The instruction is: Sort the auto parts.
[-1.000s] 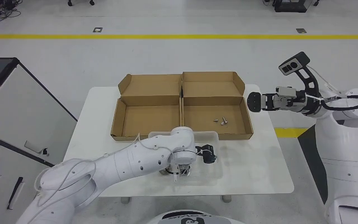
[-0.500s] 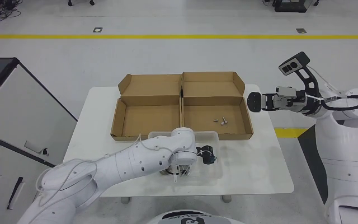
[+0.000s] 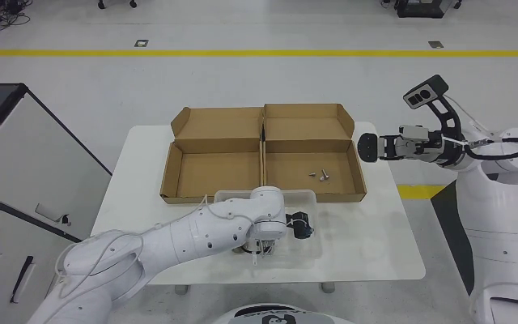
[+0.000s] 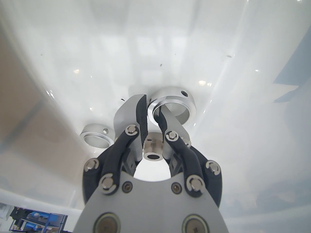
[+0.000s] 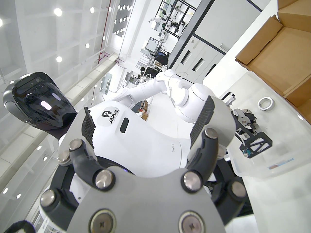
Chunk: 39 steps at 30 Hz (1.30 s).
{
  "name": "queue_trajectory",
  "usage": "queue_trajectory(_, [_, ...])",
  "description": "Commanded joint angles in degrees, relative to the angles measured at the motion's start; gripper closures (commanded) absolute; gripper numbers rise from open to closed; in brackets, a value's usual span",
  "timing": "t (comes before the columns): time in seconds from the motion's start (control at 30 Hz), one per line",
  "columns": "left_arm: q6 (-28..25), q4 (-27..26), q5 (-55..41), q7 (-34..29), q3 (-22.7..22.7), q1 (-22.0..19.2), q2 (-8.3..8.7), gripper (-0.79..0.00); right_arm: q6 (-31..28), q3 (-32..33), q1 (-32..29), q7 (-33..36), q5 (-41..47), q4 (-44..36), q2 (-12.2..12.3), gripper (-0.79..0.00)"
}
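The left gripper (image 4: 151, 117) is pinching a ring (image 4: 181, 99) by its wall, one finger inside and one outside, nearly closed. Over the past second it's been closing, so I'd say a lift is coming. The ring is still sitting on the bin floor. The right gripper (image 3: 366, 148) is hanging spread wide beside the boxes (image 3: 218, 174).

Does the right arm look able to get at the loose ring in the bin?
Probably, though it's tight: the loose ring lies uncovered on the bin floor, the open right gripper faces it, but the left gripper is down close beside it.
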Motion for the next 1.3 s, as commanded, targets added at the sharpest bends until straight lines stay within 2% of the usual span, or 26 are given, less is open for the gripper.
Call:
queue_trajectory(0.0, [0.2, 0.2, 0.3, -0.2, 0.0, 0.0, -0.17, 0.000, 0.0, 0.0, 0.0, 0.0, 0.0, 0.0, 0.0, -0.785])
queue_trajectory(0.27, [0.5, -1.2, -1.5, -0.5, -1.3, -1.1, 0.07, 0.000, 0.0, 0.0, 0.0, 0.0, 0.0, 0.0, 0.0, -0.785])
queue_trajectory(0.53, [1.5, -7.9, -4.7, -1.5, -3.9, -4.2, 3.11, 0.000, 0.0, 0.0, 0.0, 0.0, 0.0, 0.0, 0.0, -0.785])
queue_trajectory(0.87, [1.5, -8.0, -5.0, -1.5, -3.9, -4.3, 3.26, 0.000, 0.0, 0.0, 0.0, 0.0, 0.0, 0.0, 0.0, -0.785])
queue_trajectory(0.97, [3.1, -6.7, -4.1, 1.3, -5.2, -3.5, 3.70, 0.000, 0.0, 0.0, 0.0, 0.0, 0.0, 0.0, 0.0, -0.785])
queue_trajectory(1.1, [4.1, -8.1, -7.1, 5.4, -12.1, -2.1, 6.25, 0.000, 0.0, 0.0, 0.0, 0.0, 0.0, 0.0, 0.0, -0.785])
queue_trajectory(1.27, [3.4, -12.4, -8.8, 7.3, -23.2, 4.0, 11.50, 0.000, 0.0, 0.0, 0.0, 0.0, 0.0, 0.0, 0.0, -0.785])
